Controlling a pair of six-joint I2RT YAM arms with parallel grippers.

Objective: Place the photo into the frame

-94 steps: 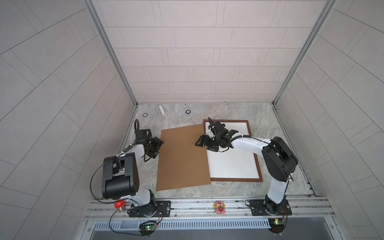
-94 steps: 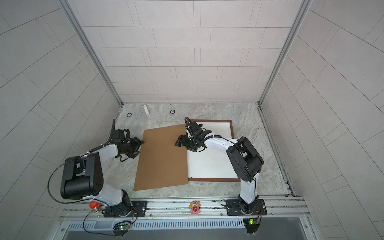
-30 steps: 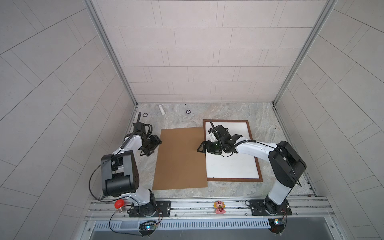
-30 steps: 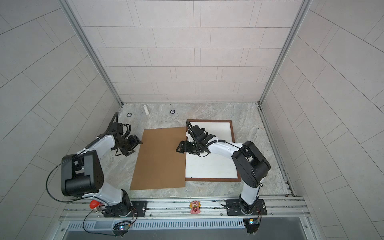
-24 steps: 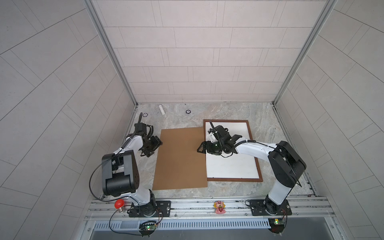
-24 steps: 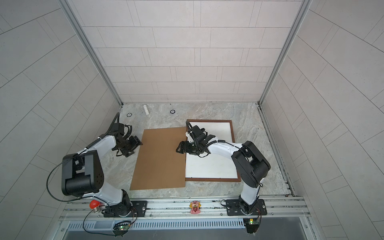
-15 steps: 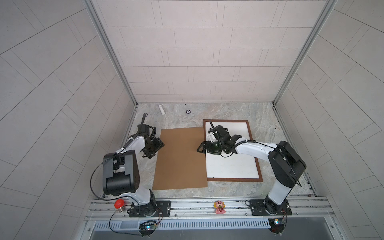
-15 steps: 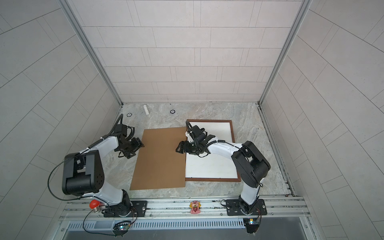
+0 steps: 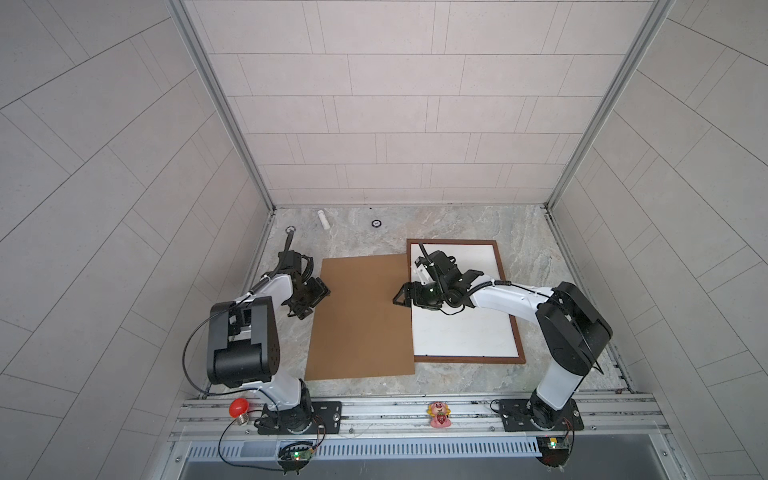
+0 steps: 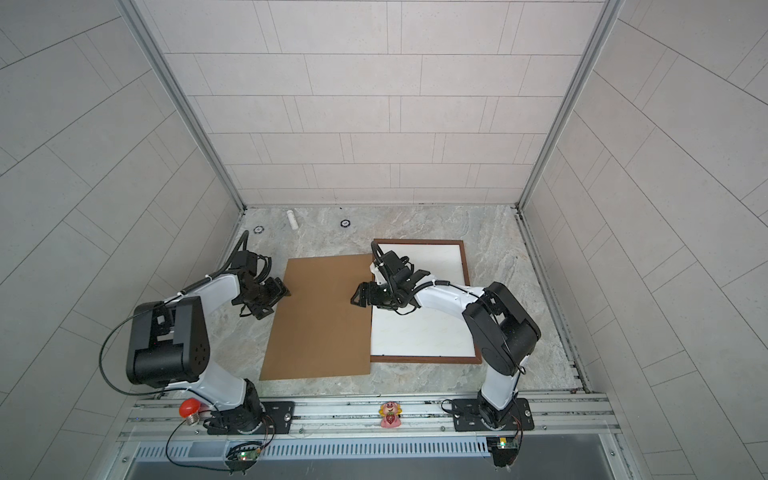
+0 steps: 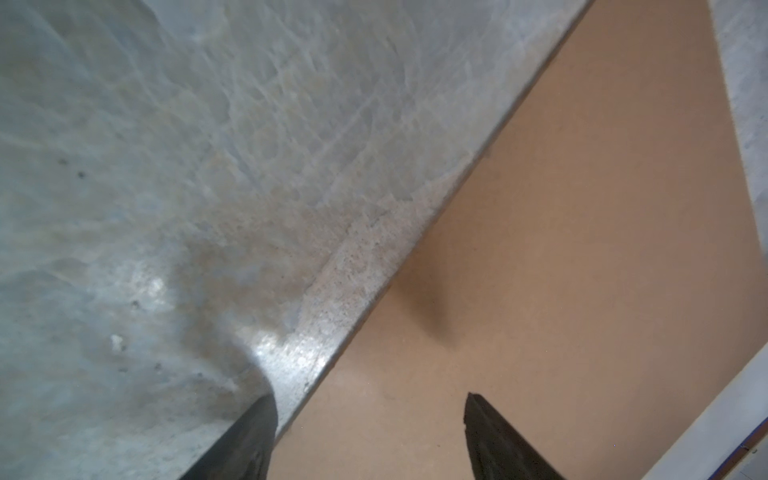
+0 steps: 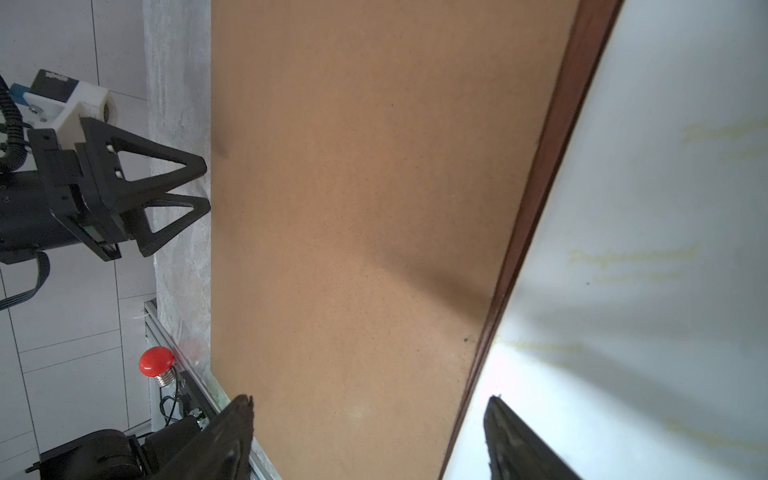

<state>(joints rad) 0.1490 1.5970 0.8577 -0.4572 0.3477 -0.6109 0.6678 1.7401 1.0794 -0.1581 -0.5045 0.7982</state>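
Because the photo [image 9: 461,316] lies white back up inside the frame [image 9: 469,360], and looks thin, light and floppy, I would pinch only its edge. My right end effector [image 9: 397,296] and left end effector [image 9: 318,302] stand open and empty, flanking the backing board [image 9: 361,316].

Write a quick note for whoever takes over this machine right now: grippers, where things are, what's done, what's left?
Left gripper: open, empty, at the left edge of the cardboard sheet.
Right gripper: open, empty, over the sheet's right edge beside the frame.
Photo: lying white back up inside the frame, on the table.
Done: photo is in the frame.
Left: probably laying the sheet over it.
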